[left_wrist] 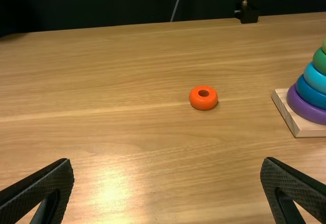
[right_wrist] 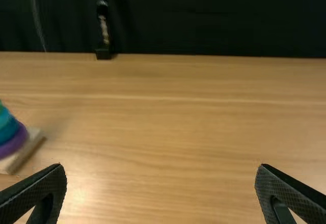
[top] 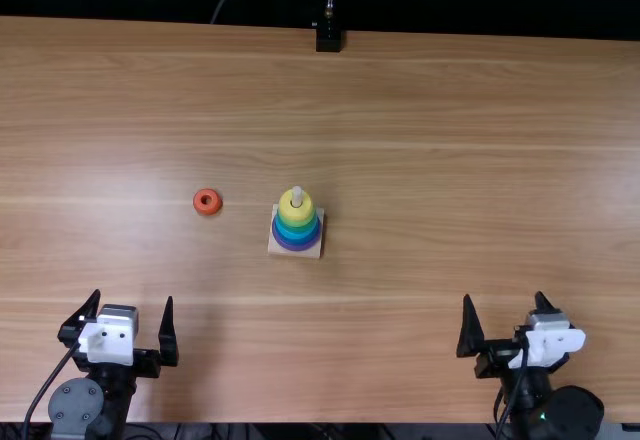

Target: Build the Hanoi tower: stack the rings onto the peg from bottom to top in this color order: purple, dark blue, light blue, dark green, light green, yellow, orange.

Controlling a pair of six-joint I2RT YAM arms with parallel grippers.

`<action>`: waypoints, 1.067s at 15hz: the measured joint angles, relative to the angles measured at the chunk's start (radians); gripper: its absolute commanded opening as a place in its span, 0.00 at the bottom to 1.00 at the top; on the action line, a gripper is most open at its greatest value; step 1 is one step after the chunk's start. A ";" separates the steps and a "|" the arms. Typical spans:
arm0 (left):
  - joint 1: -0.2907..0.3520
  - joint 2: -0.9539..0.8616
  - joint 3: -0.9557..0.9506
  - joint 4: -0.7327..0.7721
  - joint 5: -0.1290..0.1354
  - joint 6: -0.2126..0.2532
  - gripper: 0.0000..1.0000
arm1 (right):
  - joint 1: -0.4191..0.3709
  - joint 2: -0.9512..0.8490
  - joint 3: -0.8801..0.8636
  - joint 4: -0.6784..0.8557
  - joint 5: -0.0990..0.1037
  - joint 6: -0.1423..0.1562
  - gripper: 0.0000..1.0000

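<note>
On the counter (top: 450, 160), one orange ring (top: 207, 210) lies left of one square base (top: 313, 250), whose single peg (top: 297, 195) carries at least five rings, purple ring (top: 296, 246) lowest, yellow ring (top: 297, 213) topmost. Both tools, left tool (top: 134, 295) and right tool (top: 503, 296), have their two fingers spread apart.

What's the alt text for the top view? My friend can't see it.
Ring tower with the yellow ring on top, on a wooden table. The orange ring lies left of it. Nearer, the left gripper and right gripper hang open.
</note>
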 measured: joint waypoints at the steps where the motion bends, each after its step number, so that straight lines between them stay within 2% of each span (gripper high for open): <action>1: 0.000 0.000 0.000 0.000 0.000 0.000 1.00 | 0.000 -0.021 -0.031 0.000 0.022 0.000 1.00; 3: 0.000 0.000 0.000 0.000 0.000 0.000 1.00 | 0.000 -0.022 -0.071 0.002 0.042 -0.003 1.00; 6: 0.000 0.000 0.000 0.000 0.000 0.000 1.00 | 0.000 -0.031 -0.106 0.035 0.061 -0.012 1.00; 16: 0.000 0.000 0.000 0.000 0.000 0.000 1.00 | 0.000 -0.035 -0.108 0.040 0.064 -0.018 1.00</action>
